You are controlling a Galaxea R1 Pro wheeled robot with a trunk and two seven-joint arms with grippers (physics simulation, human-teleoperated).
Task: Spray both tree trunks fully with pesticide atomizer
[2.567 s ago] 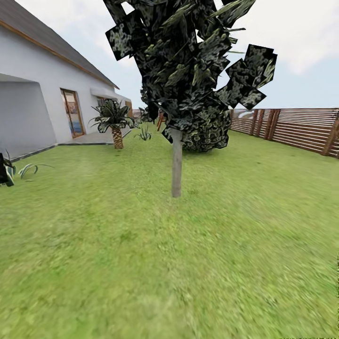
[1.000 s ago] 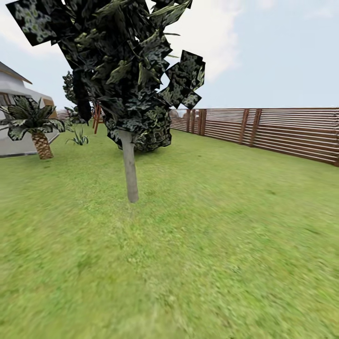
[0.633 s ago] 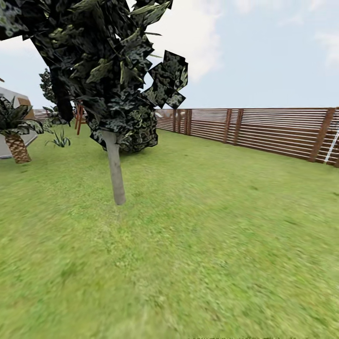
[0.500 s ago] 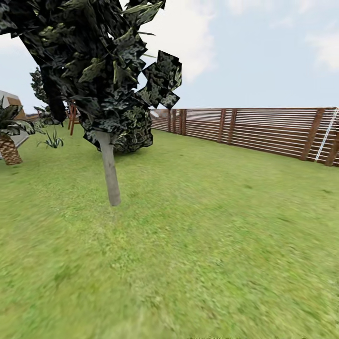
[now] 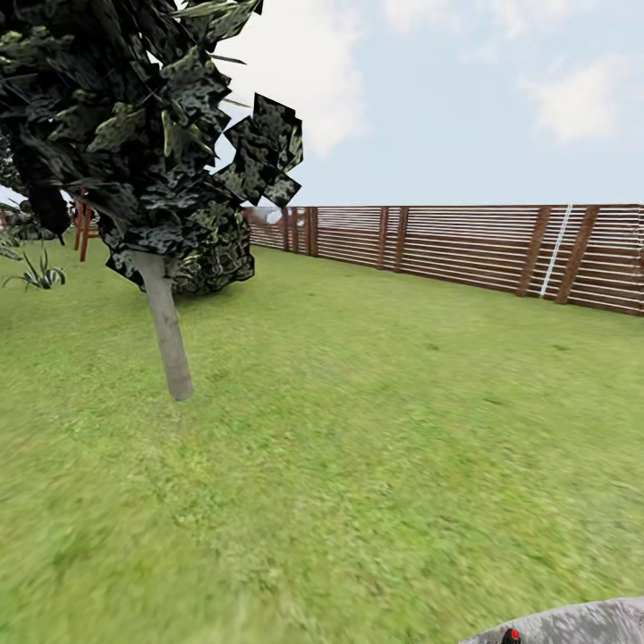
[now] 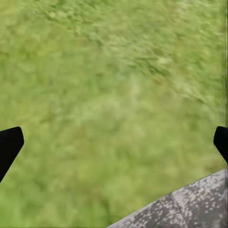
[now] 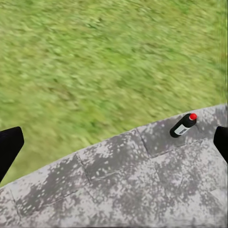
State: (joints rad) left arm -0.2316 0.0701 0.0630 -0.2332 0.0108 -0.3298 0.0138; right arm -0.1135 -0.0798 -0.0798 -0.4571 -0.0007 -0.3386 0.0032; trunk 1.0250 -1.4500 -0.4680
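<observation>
On the grey paving (image 7: 142, 180), near its curved edge with the lawn (image 7: 95, 61), the pesticide atomizer (image 7: 183, 125) stood upright, a dark bottle with a red cap and a pale label. In the head view only its red tip (image 5: 513, 635) peeked up at the bottom border, where a corner of the paving met the grass. Over to the left of that view stood a tree (image 5: 134, 134) with a blocky dark, mottled crown, its pale tree trunk (image 5: 167, 331) leaning a little. A brown slatted fence (image 5: 465, 250) ran along the far side of the garden. The right gripper (image 7: 114, 142) hung above the paving with its jaws spread wide and nothing between them; the left gripper (image 6: 114, 142) was likewise spread wide and unladen, over grass beside a corner of paving.
</observation>
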